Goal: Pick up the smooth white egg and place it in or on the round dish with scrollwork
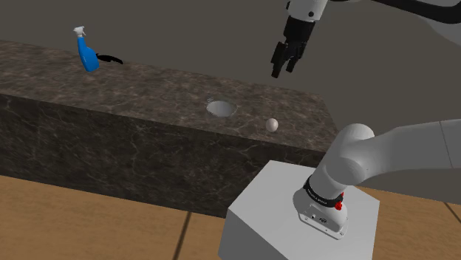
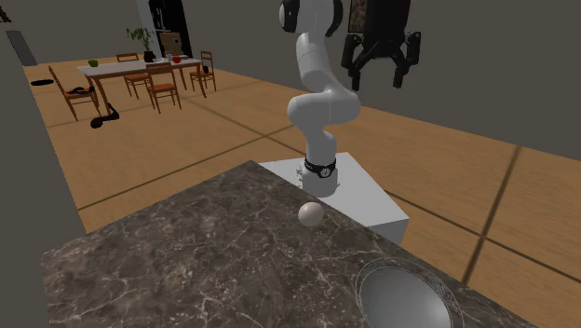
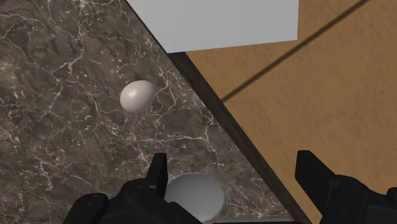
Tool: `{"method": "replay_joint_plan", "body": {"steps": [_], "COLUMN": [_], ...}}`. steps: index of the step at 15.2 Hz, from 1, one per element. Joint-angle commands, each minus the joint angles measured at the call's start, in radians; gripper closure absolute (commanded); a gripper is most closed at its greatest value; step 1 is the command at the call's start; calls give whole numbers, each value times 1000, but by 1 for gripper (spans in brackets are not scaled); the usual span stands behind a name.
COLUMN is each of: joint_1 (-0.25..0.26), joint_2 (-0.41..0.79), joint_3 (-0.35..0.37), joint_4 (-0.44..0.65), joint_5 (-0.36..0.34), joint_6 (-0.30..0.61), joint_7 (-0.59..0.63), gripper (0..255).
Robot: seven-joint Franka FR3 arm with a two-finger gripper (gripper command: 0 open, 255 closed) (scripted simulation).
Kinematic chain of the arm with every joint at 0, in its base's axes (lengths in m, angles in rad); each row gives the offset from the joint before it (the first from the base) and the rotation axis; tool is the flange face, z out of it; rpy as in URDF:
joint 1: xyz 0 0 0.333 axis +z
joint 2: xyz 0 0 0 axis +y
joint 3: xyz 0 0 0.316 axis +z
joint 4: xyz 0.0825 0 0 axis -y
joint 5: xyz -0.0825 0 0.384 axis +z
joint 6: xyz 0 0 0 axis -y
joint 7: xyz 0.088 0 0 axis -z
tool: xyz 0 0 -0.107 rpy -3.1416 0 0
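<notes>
My gripper (image 3: 232, 159) hangs high over the counter (image 3: 63, 95) with its fingers spread wide and nothing between them. In the wrist view the dish (image 3: 191, 194) sits right by one fingertip, partly hidden behind that finger, its bowl bare grey. The egg (image 3: 137, 95) lies on the stone beyond that same finger, outside the gap and well clear of both fingers, apart from the dish. The counter's edge runs between the fingers, with wood floor (image 3: 331, 83) past it and the stand (image 3: 222, 22) beyond the egg.

In the shoulder view the stand (image 1: 273, 207) fills the lower right. Just past it the egg (image 1: 272, 125) rests near the counter's (image 1: 148, 89) close edge, right of centre. The dish (image 1: 221, 108) sits up and left of it, near but not touching. The gripper (image 1: 284, 68) hovers above both at top centre. A blue spray bottle (image 1: 87, 53) stands far off at upper left.

In the second exterior view the dish (image 2: 372, 270), with scrollwork on its rim, is at lower right, the egg (image 2: 310, 214) at centre beside the stand (image 2: 368, 200), the gripper (image 2: 377, 75) at upper right, and a dining table (image 2: 140, 63) with chairs at upper left.
</notes>
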Motion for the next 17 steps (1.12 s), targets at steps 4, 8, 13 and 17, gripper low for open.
{"method": "replay_joint_plan", "body": {"steps": [4, 8, 13, 17], "joint_1": [-16, -42, -78, -108], "joint_2": [-19, -27, -3, 50], "joint_3": [-37, -89, -160, -223], "joint_4": [-100, -220, -347, -429], "joint_5": [-19, -47, -86, -116], "joint_6": [82, 196, 350, 486], "joint_7": [-24, -57, -101, -138], "gripper": [0, 0, 0, 0]}}
